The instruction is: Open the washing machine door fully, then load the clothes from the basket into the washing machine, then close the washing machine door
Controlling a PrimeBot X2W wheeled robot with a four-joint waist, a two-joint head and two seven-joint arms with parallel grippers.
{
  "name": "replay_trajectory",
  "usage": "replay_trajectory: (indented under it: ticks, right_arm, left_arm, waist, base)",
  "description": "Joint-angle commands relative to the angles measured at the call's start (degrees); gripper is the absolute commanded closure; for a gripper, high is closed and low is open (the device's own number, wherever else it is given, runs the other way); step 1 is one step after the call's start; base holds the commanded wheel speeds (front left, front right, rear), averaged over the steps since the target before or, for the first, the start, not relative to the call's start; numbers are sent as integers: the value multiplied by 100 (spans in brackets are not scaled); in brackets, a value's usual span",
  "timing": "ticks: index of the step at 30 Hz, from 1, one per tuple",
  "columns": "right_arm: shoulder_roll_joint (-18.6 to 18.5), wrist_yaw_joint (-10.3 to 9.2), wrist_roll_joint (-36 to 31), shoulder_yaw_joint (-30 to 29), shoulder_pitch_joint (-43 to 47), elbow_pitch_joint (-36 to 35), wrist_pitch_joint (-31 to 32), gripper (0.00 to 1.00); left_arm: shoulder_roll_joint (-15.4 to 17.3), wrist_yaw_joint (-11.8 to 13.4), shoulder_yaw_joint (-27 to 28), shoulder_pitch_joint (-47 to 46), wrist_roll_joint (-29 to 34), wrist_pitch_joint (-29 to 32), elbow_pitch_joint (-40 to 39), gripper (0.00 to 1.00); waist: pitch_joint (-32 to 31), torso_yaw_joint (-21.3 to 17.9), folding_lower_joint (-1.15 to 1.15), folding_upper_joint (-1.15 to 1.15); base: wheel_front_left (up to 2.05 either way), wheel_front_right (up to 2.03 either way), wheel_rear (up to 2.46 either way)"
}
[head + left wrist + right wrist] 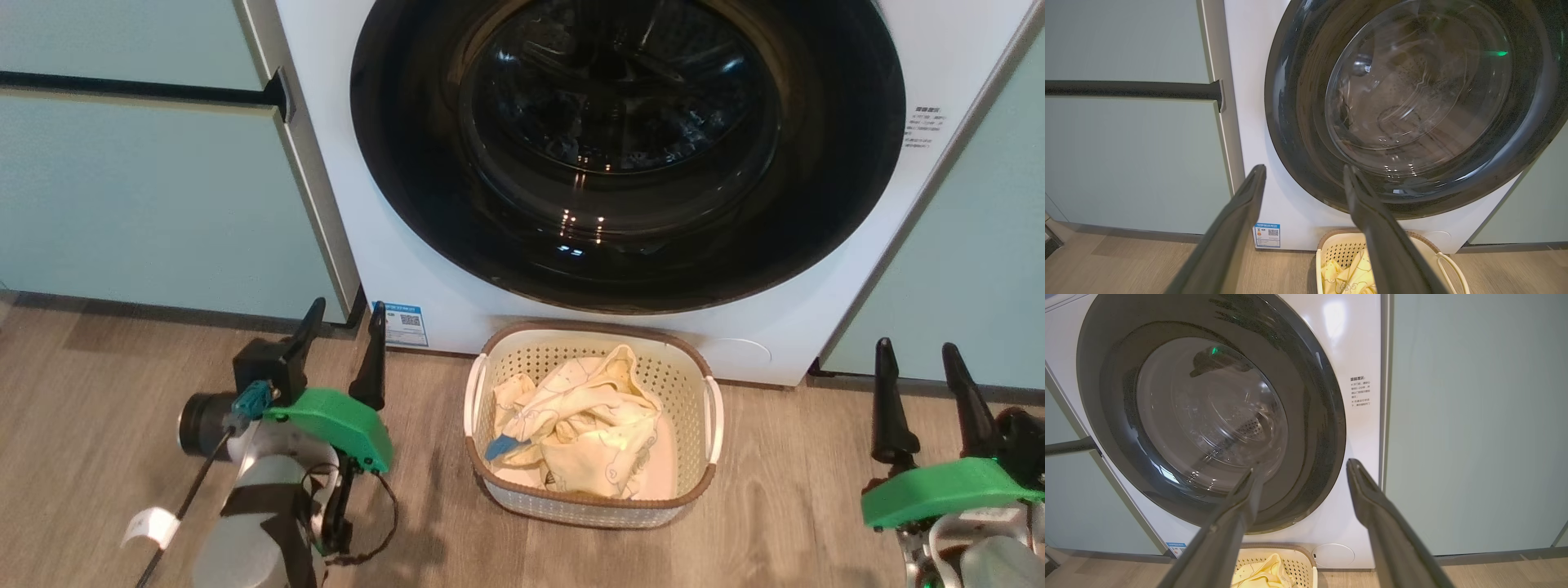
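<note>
The white washing machine (424, 245) (1249, 61) (1355, 347) faces me with its round glossy black door (629, 147) (1412, 102) (1208, 412) shut flush against its front. On the floor just before it stands the white perforated basket (694, 384) (1339, 249) (1300, 565) with a brown rim, holding pale yellow clothes (584, 429) (1349, 275) (1263, 573). My left gripper (344, 318) (1304, 173) hangs open to the left of the basket, empty. My right gripper (918, 359) (1302, 469) is open at the basket's right, empty too.
Pale green cabinets (139, 188) (980, 245) flank the machine; the left one has a dark bar handle (139, 88). A small blue label (404, 322) sits at the machine's lower left corner. Wooden floor (784, 498) lies around the basket.
</note>
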Motion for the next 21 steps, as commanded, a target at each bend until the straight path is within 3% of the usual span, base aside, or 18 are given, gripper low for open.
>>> replay_trajectory:
  ticks: [1, 15, 21]
  right_arm:
    - [-101, -17, 40, 101, -294, -144, -55, 0]
    - [-101, -17, 77, 115, -288, -132, -55, 0]
    - [-101, -17, 78, 119, -296, -122, -55, 0]
  left_arm:
    - [139, 4, 167, -244, 20, -36, -156, 0]
    - [139, -26, 155, -263, 59, -36, -52, 0]
    - [139, -33, 158, -263, 67, -36, -32, 0]
  waist:
    - [2, 1, 0, 0]
    - [2, -1, 0, 0]
    - [5, -22, 0, 0]
  base:
    - [0, 0, 0]
    - [0, 3, -3]
    - [32, 49, -81]
